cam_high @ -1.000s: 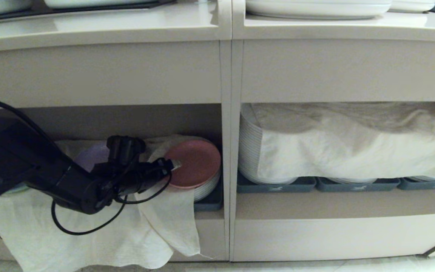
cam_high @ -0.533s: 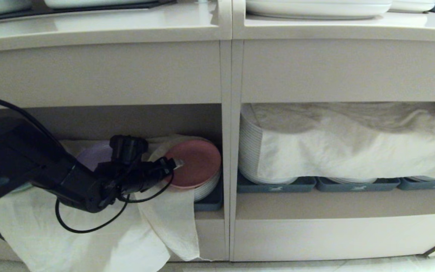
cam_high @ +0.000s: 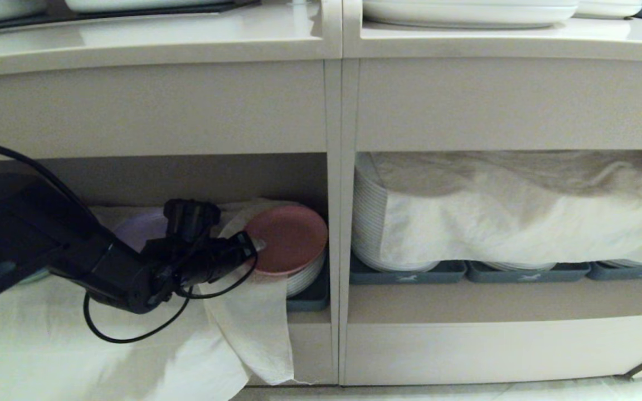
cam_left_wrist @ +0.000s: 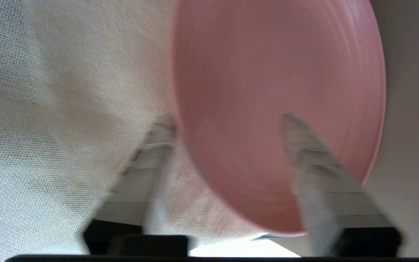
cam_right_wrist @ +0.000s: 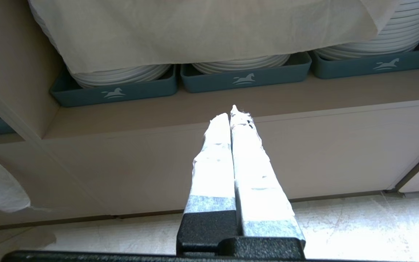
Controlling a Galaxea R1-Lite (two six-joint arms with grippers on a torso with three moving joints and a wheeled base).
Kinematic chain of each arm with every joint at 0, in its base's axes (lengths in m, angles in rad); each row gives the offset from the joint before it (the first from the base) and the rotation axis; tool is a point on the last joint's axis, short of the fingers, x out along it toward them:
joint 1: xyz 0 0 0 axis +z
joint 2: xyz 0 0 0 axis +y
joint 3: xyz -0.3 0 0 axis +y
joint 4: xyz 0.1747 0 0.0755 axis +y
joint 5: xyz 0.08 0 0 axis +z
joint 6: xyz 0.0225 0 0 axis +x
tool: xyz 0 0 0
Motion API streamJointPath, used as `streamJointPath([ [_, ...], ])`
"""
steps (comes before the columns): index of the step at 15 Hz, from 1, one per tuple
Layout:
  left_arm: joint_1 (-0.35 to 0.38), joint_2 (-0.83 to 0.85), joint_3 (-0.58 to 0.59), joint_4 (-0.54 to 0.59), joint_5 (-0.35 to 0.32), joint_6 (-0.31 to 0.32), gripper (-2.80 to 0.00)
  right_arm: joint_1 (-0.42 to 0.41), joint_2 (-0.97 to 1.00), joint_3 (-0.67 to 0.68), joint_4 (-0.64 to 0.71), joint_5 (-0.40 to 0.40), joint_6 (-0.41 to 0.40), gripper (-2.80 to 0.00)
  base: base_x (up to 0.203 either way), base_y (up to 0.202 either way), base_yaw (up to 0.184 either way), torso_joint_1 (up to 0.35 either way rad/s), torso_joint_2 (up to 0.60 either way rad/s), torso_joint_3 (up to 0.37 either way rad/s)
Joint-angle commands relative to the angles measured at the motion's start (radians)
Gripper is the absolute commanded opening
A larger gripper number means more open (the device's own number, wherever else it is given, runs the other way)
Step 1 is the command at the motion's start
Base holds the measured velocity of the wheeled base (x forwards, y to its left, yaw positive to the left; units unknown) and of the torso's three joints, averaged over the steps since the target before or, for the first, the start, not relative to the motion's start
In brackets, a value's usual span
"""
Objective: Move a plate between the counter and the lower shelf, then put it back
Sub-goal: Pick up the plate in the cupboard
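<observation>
Nearest, the black left arm reaches into the lower shelf, a beige open cubby. The left gripper has its taped jaws astride the near rim of the plate, one finger above the smooth, round, matte pink face and one below, spread moderately; whether they pinch it cannot be told. The plate rides tilted atop a stack of small white plates in a dark grey-blue tray, close to the upright divider. A loosely woven white cloth drapes over the shelf's front edge. The right gripper, jaws pressed together, hangs below the wider cubby, whose trays bear a white horse emblem. Farthest up, the glossy beige counter carries large white plates.
</observation>
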Motion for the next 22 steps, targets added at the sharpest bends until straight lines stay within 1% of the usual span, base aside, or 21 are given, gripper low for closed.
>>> streamJointPath([
  [1,0.0,-0.006,0.0,-0.006,0.0,-0.005,-2.8,0.0,0.0,0.0,0.0,-0.001,0.001,-2.8,0.0,0.0,0.0,0.0,0.0,0.0],
  [13,0.004,-0.015,0.012,-0.008,0.005,-0.003,-2.8,0.0,0.0,0.0,0.0,-0.001,0.001,-2.8,0.0,0.0,0.0,0.0,0.0,0.0],
  [22,0.013,-0.063,0.09,-0.003,0.002,-0.003,-2.8,0.0,0.0,0.0,0.0,-0.001,0.001,-2.8,0.0,0.0,0.0,0.0,0.0,0.0],
])
